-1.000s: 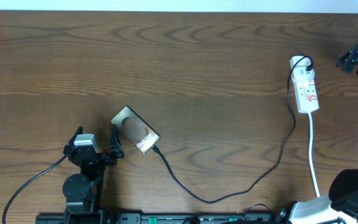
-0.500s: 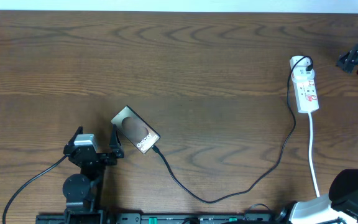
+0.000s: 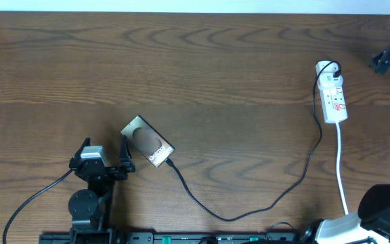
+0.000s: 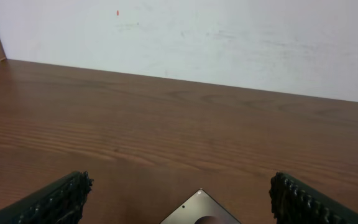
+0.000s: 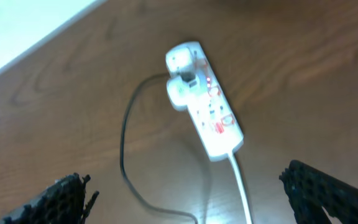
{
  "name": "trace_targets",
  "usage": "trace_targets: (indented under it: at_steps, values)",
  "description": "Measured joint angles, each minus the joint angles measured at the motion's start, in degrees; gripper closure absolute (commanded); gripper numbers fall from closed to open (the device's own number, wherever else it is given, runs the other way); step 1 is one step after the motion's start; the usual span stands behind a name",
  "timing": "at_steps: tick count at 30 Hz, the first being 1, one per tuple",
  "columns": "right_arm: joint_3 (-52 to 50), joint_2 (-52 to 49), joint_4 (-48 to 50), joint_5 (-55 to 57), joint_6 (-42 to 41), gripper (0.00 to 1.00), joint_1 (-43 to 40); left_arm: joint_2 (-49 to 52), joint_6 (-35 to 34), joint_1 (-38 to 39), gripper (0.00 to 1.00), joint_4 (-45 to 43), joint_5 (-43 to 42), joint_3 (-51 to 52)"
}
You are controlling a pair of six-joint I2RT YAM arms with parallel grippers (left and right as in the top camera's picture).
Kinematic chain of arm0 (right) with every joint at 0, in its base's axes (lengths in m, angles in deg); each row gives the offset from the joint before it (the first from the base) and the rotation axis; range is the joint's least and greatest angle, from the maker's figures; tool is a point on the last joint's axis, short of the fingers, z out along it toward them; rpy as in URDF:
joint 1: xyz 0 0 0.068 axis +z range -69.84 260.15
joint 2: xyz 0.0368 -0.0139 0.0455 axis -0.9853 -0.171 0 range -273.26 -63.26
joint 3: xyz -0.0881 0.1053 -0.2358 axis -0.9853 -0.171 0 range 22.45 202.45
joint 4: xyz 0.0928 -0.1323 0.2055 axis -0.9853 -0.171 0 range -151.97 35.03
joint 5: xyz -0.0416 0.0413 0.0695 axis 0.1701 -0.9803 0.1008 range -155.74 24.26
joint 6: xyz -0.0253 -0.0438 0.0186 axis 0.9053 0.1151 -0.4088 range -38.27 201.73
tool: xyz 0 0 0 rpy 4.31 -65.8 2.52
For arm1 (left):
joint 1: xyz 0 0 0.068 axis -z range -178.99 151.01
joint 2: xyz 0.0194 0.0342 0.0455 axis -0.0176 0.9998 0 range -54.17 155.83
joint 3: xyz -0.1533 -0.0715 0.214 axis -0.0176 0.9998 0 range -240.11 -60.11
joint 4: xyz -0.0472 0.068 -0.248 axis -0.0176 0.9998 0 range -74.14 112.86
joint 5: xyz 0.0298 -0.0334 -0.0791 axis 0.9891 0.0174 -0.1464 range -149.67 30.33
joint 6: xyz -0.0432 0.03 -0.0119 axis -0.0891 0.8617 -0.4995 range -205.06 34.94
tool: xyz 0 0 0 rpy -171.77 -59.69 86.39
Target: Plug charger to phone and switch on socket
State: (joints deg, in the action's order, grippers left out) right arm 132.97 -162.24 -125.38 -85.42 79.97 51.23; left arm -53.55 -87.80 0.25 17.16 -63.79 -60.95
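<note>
- Left gripper: near left, fingers spread wide, holding nothing.
- Phone: flat on the table, just right of that gripper and slightly farther.
- Charger: tip at the phone's near right end, cable looping right, then running far to the socket.
- Socket: far right, black plug in its far end.
- Right gripper: far right edge, spread, empty.

Brown wooden table (grain visible); plain white wall behind.

Lab: wooden table, plain white wall
</note>
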Motion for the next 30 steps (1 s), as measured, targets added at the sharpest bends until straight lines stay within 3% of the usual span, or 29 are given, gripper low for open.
trace_targets:
  at_steps: [6, 13, 21, 24, 30]
  values:
    - [-10.3, 1.2, 19.4, 0.2, -2.5, 0.01, 6.0, 0.0, 0.0, 0.0, 0.06, 0.1, 0.0, -0.1]
    - [-37.5, 8.5, 52.9, 1.5, -3.5, 0.01, 19.6, 0.0, 0.0, 0.0, 0.06, 0.2, 0.0, -0.2]
    - [-68.2, 27.5, 86.6, 10.4, -3.7, 0.01, 31.0, 0.0, 0.0, 0.0, 0.06, 0.2, 0.0, -0.2]
    - [-77.7, 35.3, 94.2, 13.2, -3.7, 0.01, 32.0, 0.0, 0.0, 0.0, 0.06, 0.2, 0.0, -0.2]
    - [-94.1, 51.7, 96.1, 16.3, -3.7, 0.01, 32.0, 0.0, 0.0, 0.0, 0.06, 0.2, 0.0, -0.2]
